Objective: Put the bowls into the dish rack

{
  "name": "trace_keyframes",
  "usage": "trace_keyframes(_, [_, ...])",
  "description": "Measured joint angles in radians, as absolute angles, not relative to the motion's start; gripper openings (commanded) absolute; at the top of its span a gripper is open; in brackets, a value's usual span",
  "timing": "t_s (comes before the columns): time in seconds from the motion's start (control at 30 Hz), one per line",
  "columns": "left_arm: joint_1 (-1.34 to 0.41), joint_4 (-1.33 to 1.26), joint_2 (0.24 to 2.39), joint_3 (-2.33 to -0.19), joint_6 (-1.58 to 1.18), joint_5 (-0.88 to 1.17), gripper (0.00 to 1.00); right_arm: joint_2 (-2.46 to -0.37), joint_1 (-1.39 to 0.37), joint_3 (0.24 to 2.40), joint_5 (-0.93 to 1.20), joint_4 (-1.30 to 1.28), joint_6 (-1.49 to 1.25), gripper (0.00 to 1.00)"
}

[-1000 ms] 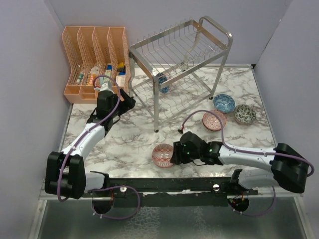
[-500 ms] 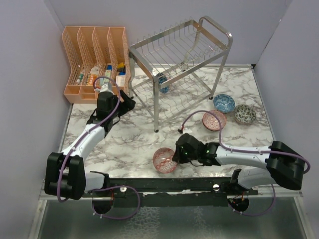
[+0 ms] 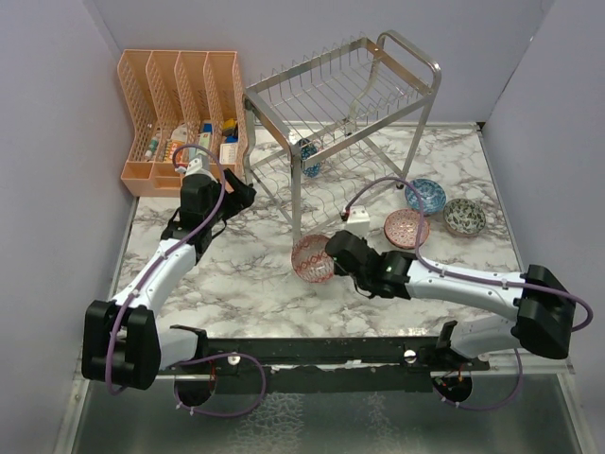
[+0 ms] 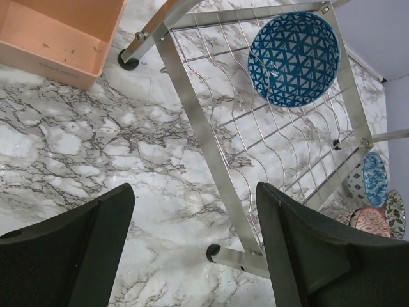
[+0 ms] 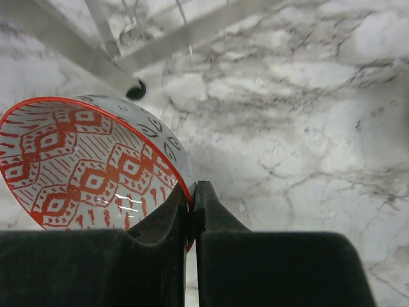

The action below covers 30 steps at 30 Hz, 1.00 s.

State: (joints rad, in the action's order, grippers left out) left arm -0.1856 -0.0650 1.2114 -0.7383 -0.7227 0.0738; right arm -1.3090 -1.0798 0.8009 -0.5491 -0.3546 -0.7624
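The right gripper (image 5: 192, 190) clamped the rim of the red-patterned round ceramic bowl (image 5: 83, 166) at 6 o'clock of the silver wire dish rack (image 3: 296, 194), where a clipped leg could break that thin pinch.

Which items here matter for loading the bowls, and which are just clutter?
Job: rack; red bowl, held by the right end effector; blue bowl, already racked; teal bowl; pink bowl; grey bowl.
Clutter: orange organiser; bottles in it.
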Motion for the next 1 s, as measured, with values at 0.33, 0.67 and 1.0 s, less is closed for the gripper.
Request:
trace_keyframes(0.33, [-0.186,-0.050,1.197,-0.738,-0.723,0.074,0.80,-1.385,-0.988,0.898,-0.763,-0.334,-0.670,0.01])
trace_keyframes(0.67, [-0.186,-0.049,1.197,-0.739,-0.723,0.074,0.80,-1.417,-0.789,0.864,-0.852,0.001,-0.482,0.01])
trace_keyframes(1.0, [-0.186,-0.049,1.203,-0.745,-0.722,0.074,0.80,-1.653,-0.704,0.879,-0.926,0.449,-0.257,0.01])
